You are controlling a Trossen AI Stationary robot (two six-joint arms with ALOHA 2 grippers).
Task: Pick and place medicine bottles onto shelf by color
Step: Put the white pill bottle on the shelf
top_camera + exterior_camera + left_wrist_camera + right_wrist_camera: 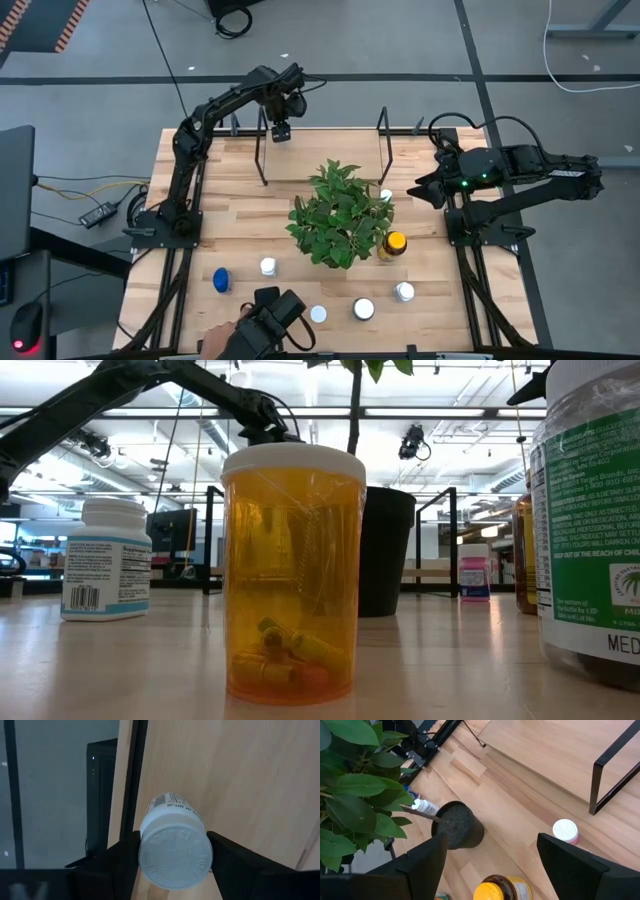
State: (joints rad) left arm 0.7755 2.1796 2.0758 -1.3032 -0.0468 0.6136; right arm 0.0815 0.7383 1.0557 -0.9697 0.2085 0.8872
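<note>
**Operator:** Status from the high view?

**Technician:** The left gripper (281, 130) is over the back-left end of the shelf (382, 128), carrying a white bottle. No bottle can be made out standing on the shelf. Left on the table: a blue bottle (221, 279), an amber bottle (394, 244), and several white-capped ones along the front. The task looks to be at an early stage. The plant (340, 212) stands between the shelf and those bottles, so some reaches must go round it. A person's hand shows at the front edge.

**Operator:** Low view?

**Technician:** An orange vial (291, 570) fills the foreground; the shelf posts stand behind, near the plant pot (385, 550).

**Operator:** Left wrist view?

**Technician:** The fingers are closed on the white bottle (172, 840), cap toward the camera, above the shelf board.

**Operator:** Right wrist view?

**Technician:** The right gripper (490, 857) waits with its fingers wide, holding nothing, near a pink-labelled bottle (566, 830).
</note>
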